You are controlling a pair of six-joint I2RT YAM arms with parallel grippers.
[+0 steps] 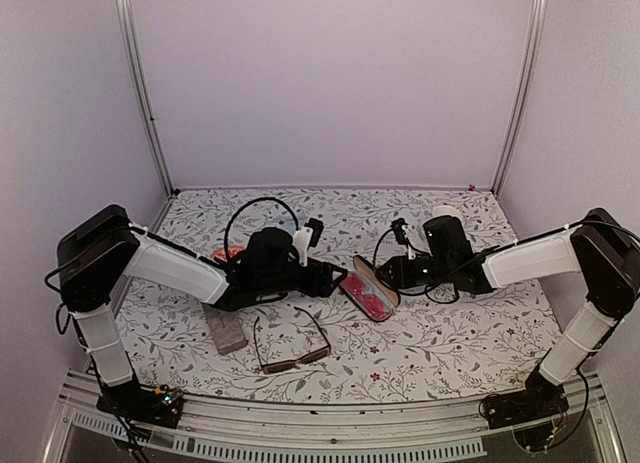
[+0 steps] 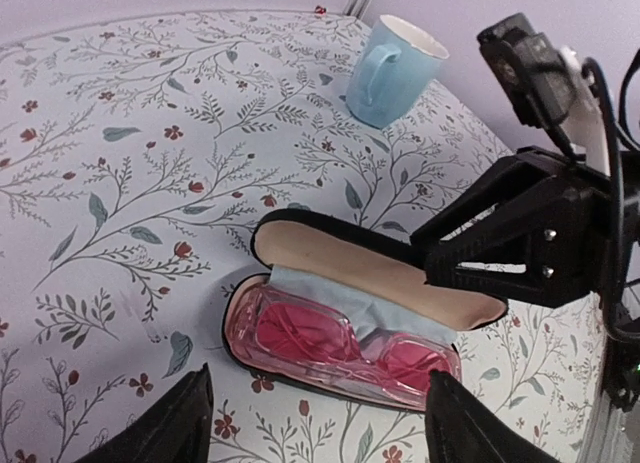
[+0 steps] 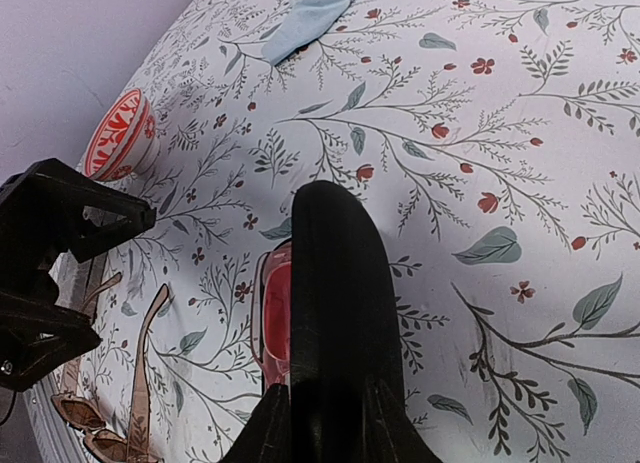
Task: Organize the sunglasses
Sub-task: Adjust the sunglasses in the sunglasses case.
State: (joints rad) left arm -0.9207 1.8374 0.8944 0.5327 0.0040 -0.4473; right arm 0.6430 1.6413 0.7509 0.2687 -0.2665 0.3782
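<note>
L gripper (image 2: 320, 381) spread before the open case; R gripper (image 2: 432, 258) pinching its lid.
L fingers (image 2: 178, 423) stand wide apart w/ nothing between them, close to the black case (image 2: 330, 251), no contact visible. R gripper is clamped on the lid's rim; lid stands raised, tan lining toward L wrist cam. Pink glasses (image 2: 340, 348) lie folded in the case's lower half on a pale blue cloth (image 2: 300, 283). Brown glasses (image 1: 298, 360) sit on the table (image 2: 120, 163) nearer the arm bases, temples unfolded, apart from the black case; grey case (image 1: 226, 332) just to their left. Red-patterned bowl (image 3: 118, 135) behind L arm; light blue mug (image 2: 395, 68) beyond R arm, toward far edge.
</note>
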